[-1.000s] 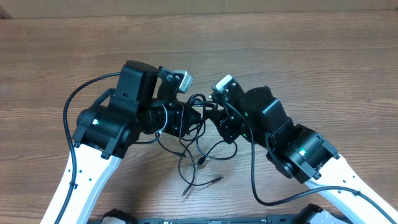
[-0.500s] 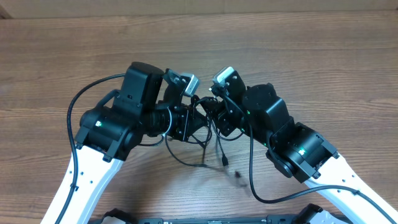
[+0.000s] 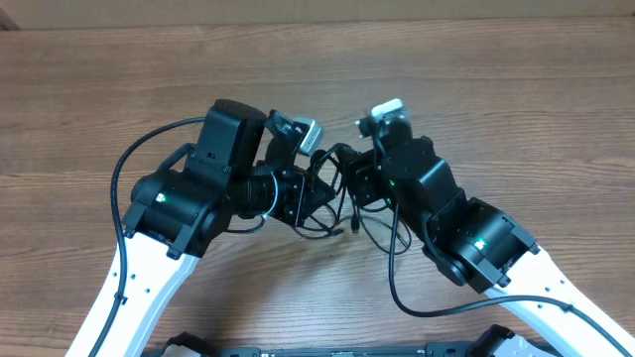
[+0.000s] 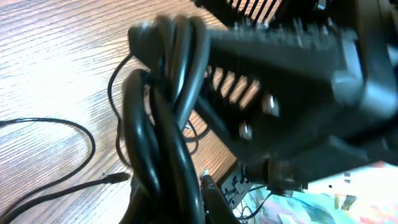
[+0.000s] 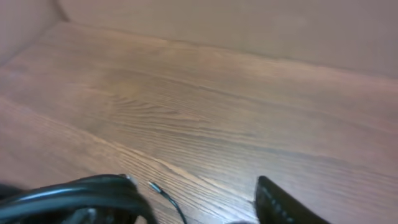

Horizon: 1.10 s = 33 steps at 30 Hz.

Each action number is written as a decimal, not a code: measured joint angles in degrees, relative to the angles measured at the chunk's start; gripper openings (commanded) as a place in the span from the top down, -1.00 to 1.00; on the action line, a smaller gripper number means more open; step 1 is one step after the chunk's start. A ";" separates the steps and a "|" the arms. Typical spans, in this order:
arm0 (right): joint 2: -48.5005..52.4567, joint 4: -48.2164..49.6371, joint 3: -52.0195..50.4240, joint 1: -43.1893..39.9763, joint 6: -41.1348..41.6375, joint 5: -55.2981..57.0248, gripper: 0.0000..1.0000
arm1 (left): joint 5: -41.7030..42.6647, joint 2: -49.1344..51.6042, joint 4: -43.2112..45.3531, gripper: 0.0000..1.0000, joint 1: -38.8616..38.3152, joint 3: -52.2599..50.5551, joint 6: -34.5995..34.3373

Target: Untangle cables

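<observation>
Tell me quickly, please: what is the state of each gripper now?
Left gripper: closed on the cables.
Right gripper: cannot be told; its wrist view is blurred and cropped.

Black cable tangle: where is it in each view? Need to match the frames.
Overhead: tangle of thin black cables, centre of picture.
Left wrist: the tangle, close up, left of centre.
Right wrist: the tangle, blurred, bottom-left corner.
Shared landmark: brown wood-grain table.
</observation>
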 measured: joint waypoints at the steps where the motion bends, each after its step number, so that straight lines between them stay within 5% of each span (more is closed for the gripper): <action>1: -0.02 -0.72 0.00 -0.50 1.40 0.44 -0.41 | 0.02 0.00 -0.11 0.92 -0.11 0.02 0.26; 12: 0.00 -8.59 0.00 -15.45 13.84 4.72 -0.88 | 2.43 0.11 -3.91 0.92 -1.11 0.00 3.56; 23: 0.00 -13.07 0.00 -23.54 15.67 -1.81 -1.00 | 1.01 0.11 -4.02 0.92 -1.11 0.00 4.02; 26: 0.00 -14.67 0.00 -23.54 15.63 -2.80 -1.00 | -2.23 0.11 -3.58 0.57 -1.11 0.00 2.29; 27: 0.00 -15.17 0.00 -23.54 15.61 -3.08 -1.00 | -4.37 0.11 -3.10 0.16 -1.14 0.00 1.11; 29: 0.00 -15.89 0.00 -23.52 15.52 -3.41 -1.00 | -8.11 0.11 -2.16 -0.29 -1.16 0.00 -1.95; 33: 0.00 -17.59 0.00 -23.52 15.47 -3.65 -1.00 | -16.92 0.66 2.97 -0.43 -1.16 0.00 -8.07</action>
